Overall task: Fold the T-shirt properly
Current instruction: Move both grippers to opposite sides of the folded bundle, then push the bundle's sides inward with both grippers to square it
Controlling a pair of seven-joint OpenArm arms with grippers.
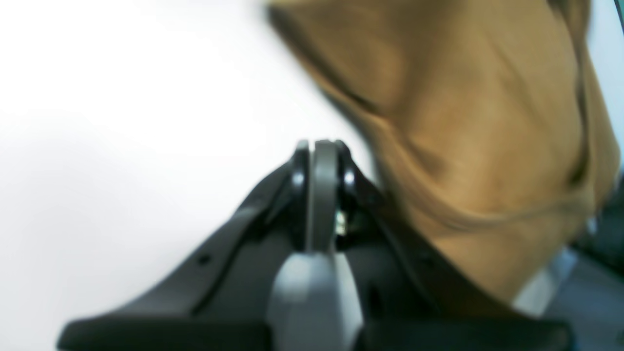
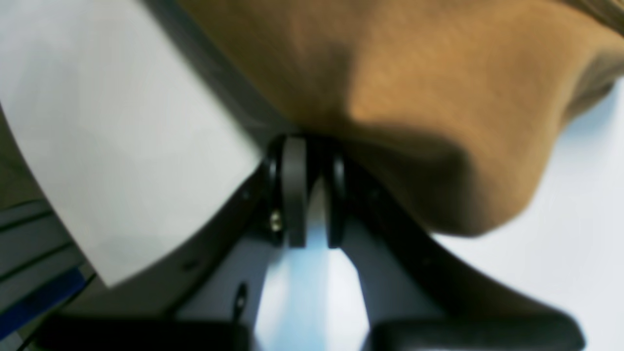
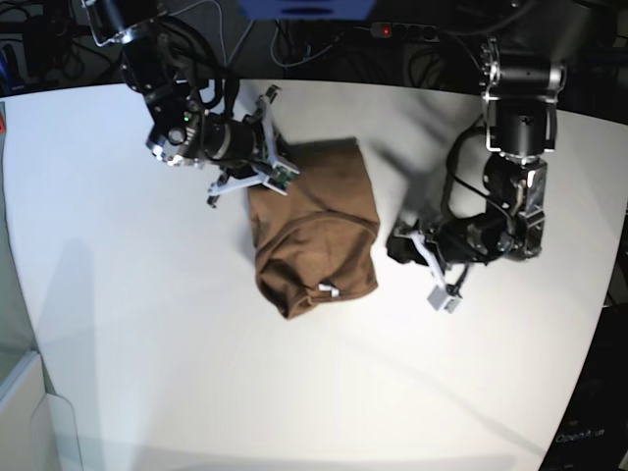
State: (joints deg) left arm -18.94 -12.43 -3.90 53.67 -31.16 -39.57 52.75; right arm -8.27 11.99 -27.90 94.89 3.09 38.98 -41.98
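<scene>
White table (image 3: 147, 324) is filling the base view, with the T-shirt (image 3: 316, 231) lying bunched at centre. Upper left, the right gripper (image 3: 280, 162) is pinching its top edge; right of centre, the left gripper (image 3: 396, 243) is sitting beside the cloth, fingers pressed together.

- Left arm (image 3: 515, 128): black and grey metal segments, black cables looped alongside.
- Left gripper (image 3: 407, 245): black fingers, grey pads, white bracket parts beside it.
- Right arm (image 3: 186, 132): black with silver joints, dark cables, small green light.
- Right gripper (image 2: 307, 146): black fingers, grey pad, brass-coloured screw, white brackets.
</scene>
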